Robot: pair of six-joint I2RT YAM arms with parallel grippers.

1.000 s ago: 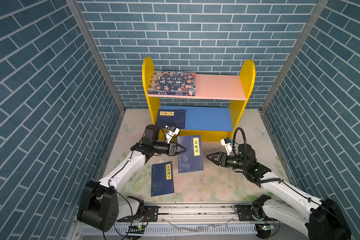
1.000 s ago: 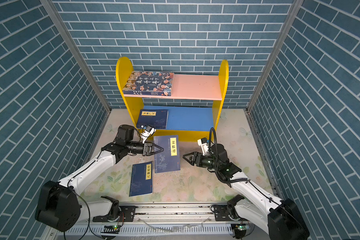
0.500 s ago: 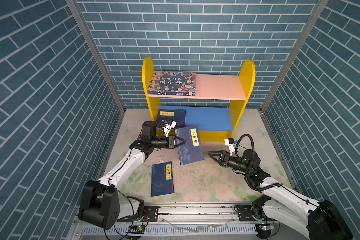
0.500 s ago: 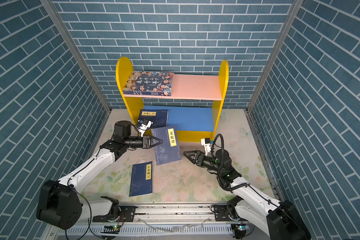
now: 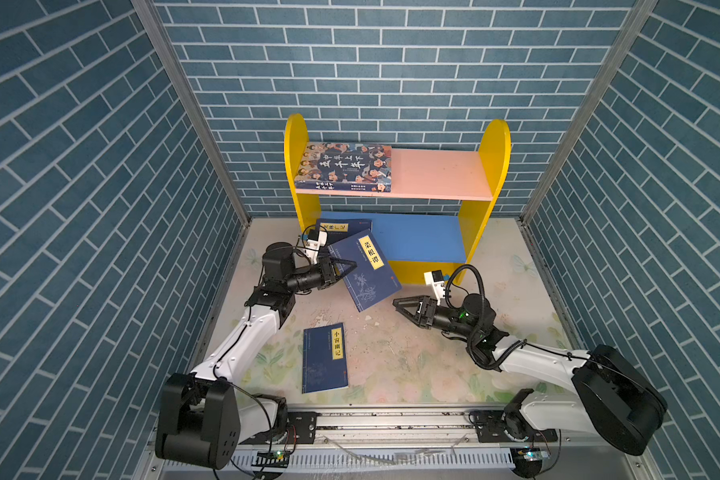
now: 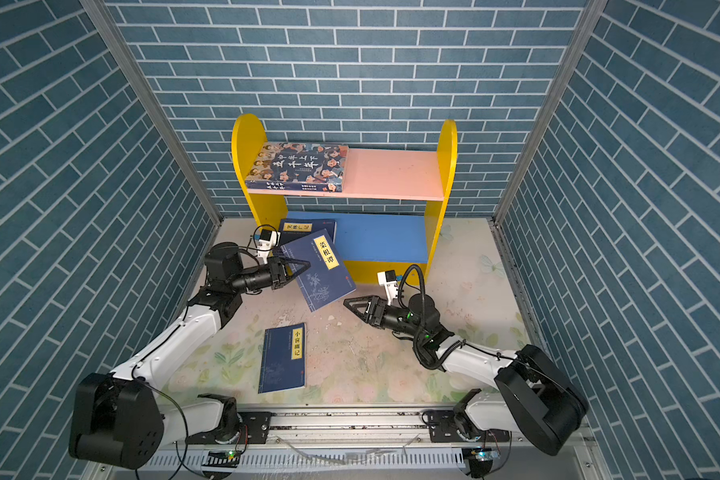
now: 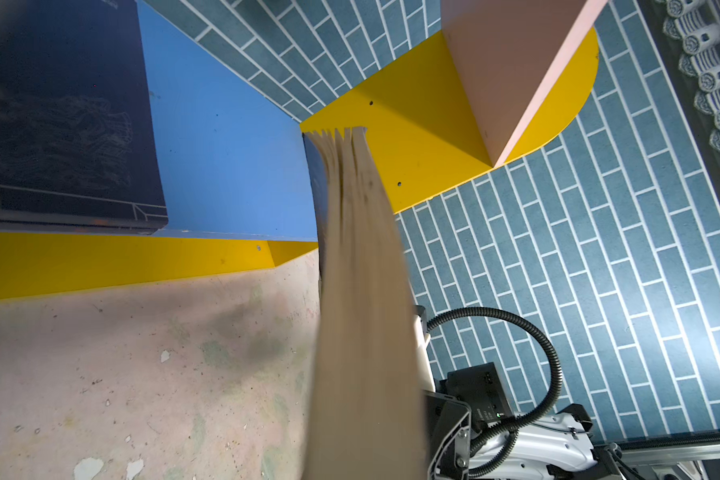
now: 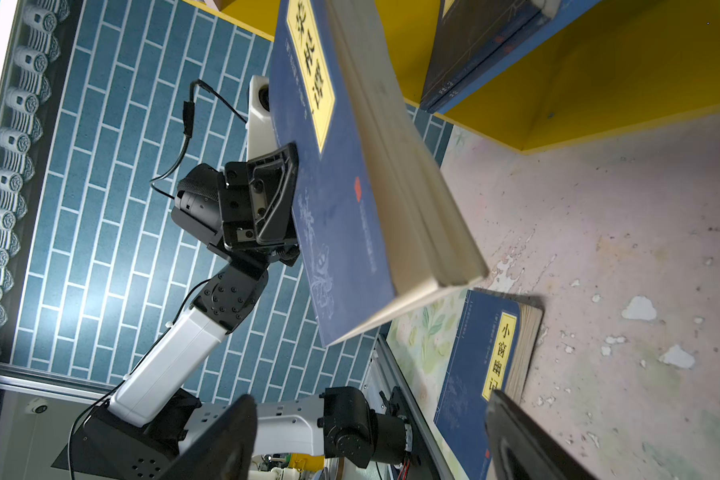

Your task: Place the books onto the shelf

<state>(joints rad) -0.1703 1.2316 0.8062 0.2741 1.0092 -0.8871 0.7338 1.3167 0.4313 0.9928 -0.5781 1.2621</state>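
Worn floral mat (image 5: 412,365) underneath; blue brick-print walls (image 5: 371,62) on 3 sides; yellow-sided shelf (image 5: 495,158) against the back one; left claw (image 5: 352,264): shut tight on the long edge of 1 navy book (image 5: 371,282); lifted off the mat, tilted, long axis crosswise to the claw, title end toward the shelf, page edge facing the right claw (image 5: 397,303); right claw: spread wide, empty, just off the book's low corner; basewards of the left claw, a second navy book (image 5: 324,361) flat on the mat.

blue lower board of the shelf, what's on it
A navy book with a yellow label lies flat at its left end; the rest of the blue board is bare. The held book hides its near corner.
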